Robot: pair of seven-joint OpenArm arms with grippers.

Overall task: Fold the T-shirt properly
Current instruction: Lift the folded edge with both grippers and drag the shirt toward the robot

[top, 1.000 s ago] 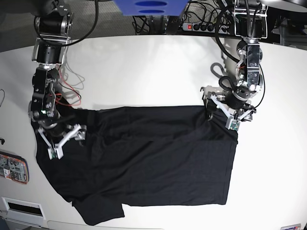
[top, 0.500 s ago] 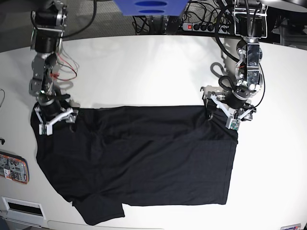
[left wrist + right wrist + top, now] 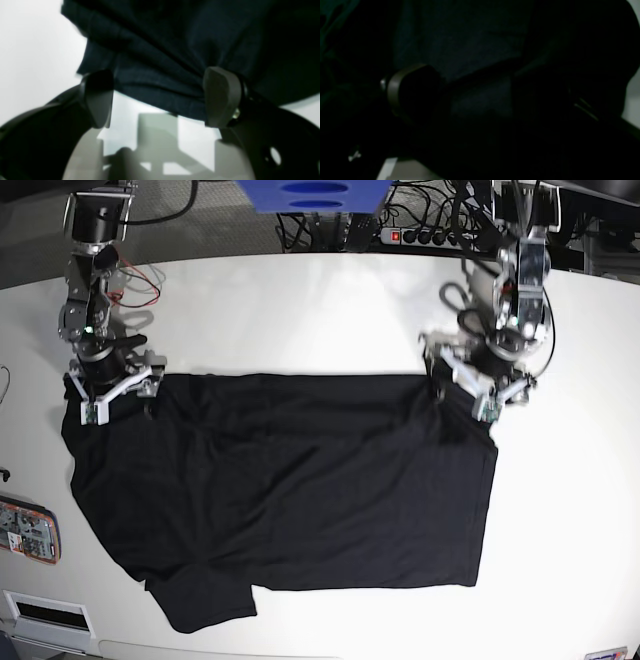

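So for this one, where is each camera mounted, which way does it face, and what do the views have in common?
Base: sits overhead, looking down at the white table and the spread T-shirt; both arms show, left tool at image right, right tool at image left.
Left wrist: rides that arm, looking past its open fingers at the T-shirt's edge.
Right wrist: same mount, very dark; one finger against cloth.
Shared: all three show the T-shirt; base shows both wrist views' tools at its far corners.

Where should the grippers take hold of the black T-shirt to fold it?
Best at the two far corners of the T-shirt, coming down from above: that far hem lies straight and flat on the table, and the open left gripper and right gripper sit there.
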